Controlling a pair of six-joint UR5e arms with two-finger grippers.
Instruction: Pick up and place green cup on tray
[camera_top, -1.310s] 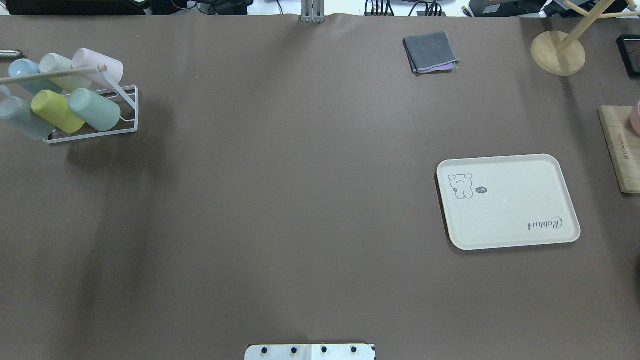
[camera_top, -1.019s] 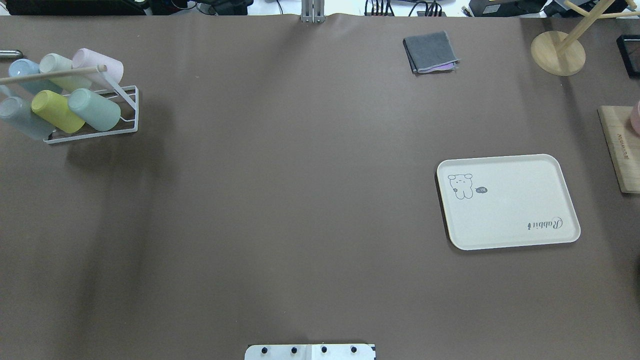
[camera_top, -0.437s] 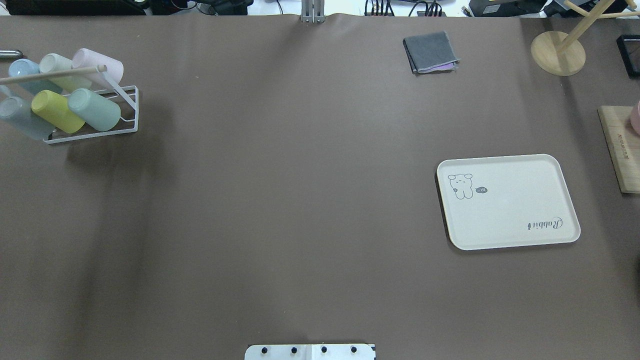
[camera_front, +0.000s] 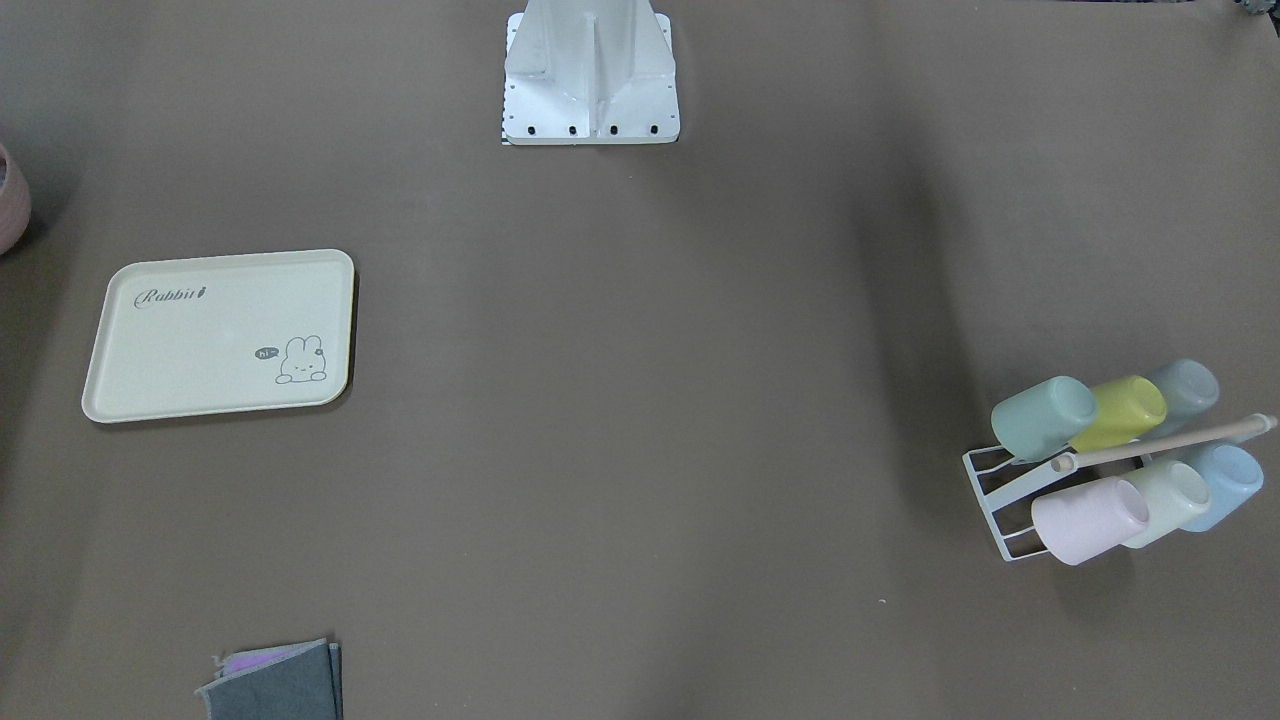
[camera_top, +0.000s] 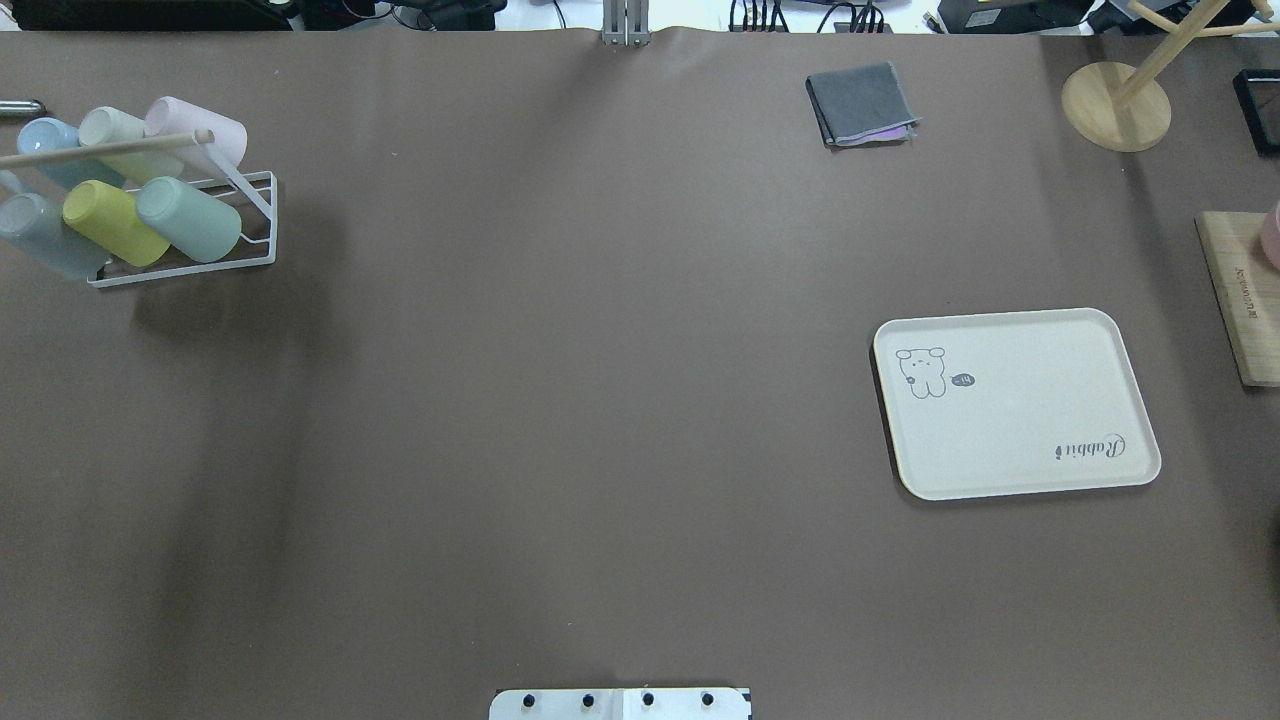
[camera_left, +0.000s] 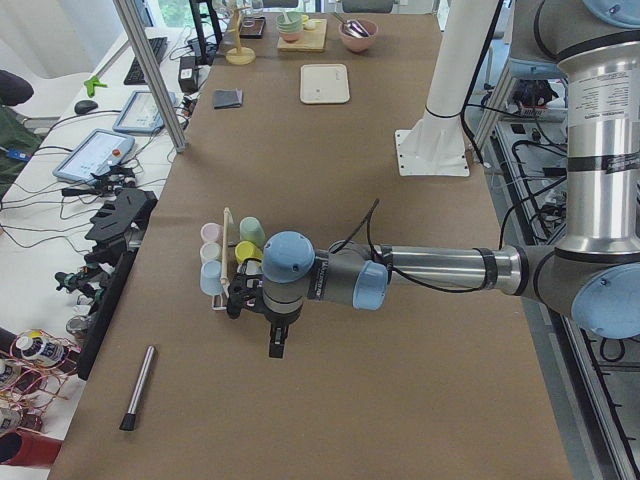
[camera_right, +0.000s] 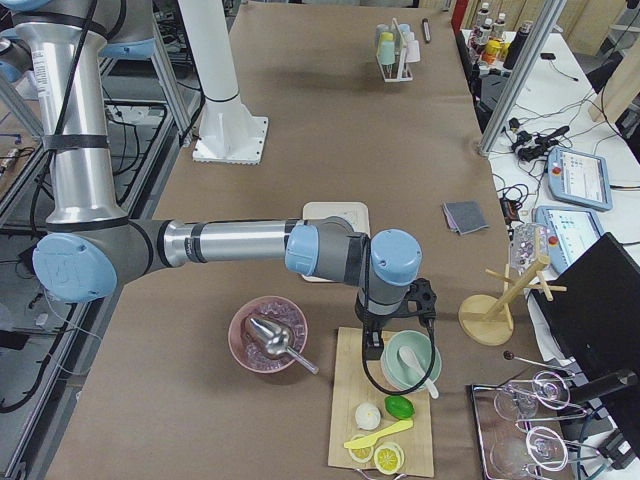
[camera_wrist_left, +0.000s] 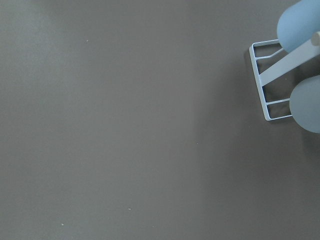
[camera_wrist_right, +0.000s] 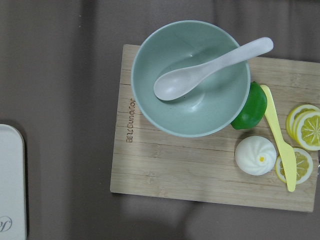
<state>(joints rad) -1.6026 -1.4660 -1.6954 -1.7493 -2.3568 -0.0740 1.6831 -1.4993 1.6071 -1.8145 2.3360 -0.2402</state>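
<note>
Whether either pair of fingers is spread or pressed together cannot be told: the left gripper (camera_left: 274, 348) and right gripper (camera_right: 373, 344) show only in the side views. The left one hangs near the white wire rack (camera_top: 272, 220) at the table's far left corner, the right one over the chopping board (camera_wrist_right: 175, 170) at the right end. So the left arm is much nearer the green cup (camera_top: 190, 218), which rests tilted in the rack's row closer to the robot, at the end toward the table's middle, just beside the yellow cup (camera_top: 112, 222), long axis slanting roughly along the table's length. Six cups in two rows of three, one rack, one tray (camera_top: 1040, 420) toward the right end, well apart from the cup
</note>
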